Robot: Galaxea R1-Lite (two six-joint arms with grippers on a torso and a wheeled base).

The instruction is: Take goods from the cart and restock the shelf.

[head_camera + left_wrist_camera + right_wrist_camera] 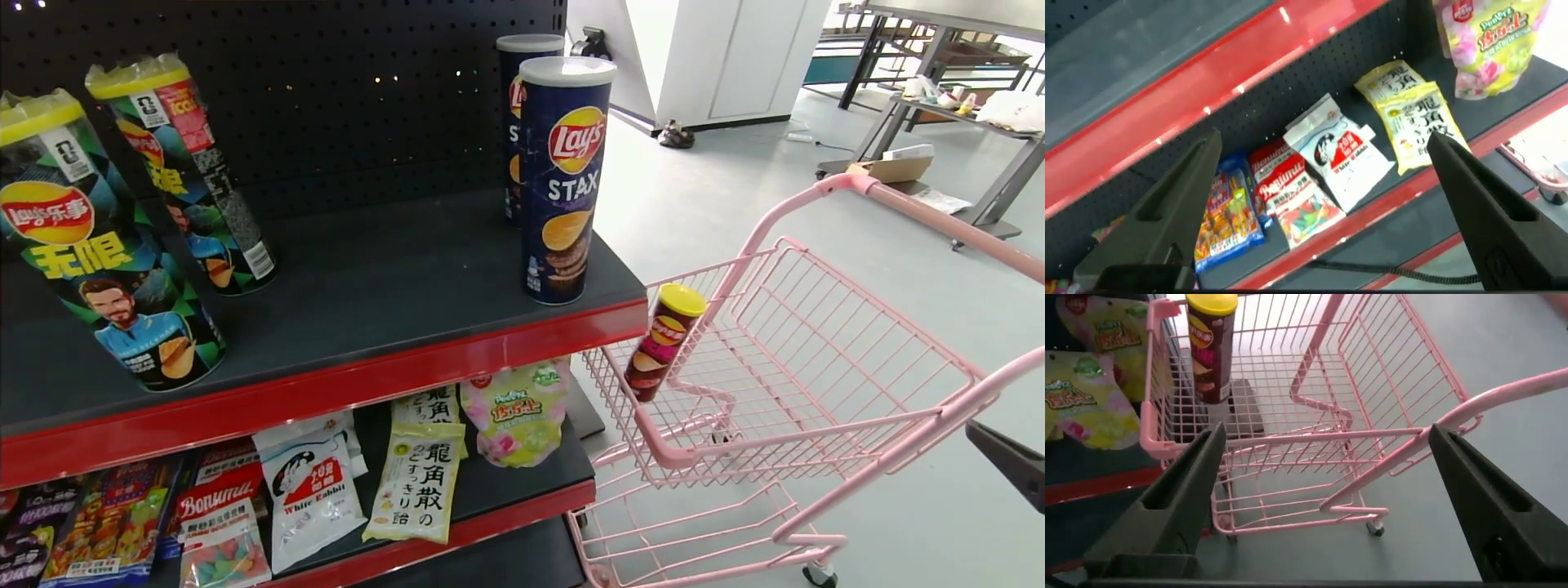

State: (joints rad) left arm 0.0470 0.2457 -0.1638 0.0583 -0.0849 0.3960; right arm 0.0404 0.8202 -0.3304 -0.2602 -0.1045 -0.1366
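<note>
A small maroon chip can with a yellow lid [663, 341] leans upright in the near-shelf corner of the pink cart [816, 359]. My right gripper [1327, 433] hangs open over the cart's handle side, apart from the can [1212, 347], with nothing between its fingers. One of its dark fingers [1011, 463] shows by the cart's handle rail. My left gripper [1324, 140] is open and empty, facing the lower shelf's snack bags. The upper shelf [367, 269] holds two tall blue cans [563, 180] at its right end and two green-black cans [102, 253] at its left.
The lower shelf holds a white bag [1343, 159], a yellow bag [1409, 114], a green-pink pouch [1486, 45] and colourful packs [1290, 192]. The upper shelf has bare room between the can groups. Tables [963, 106] stand far behind the cart.
</note>
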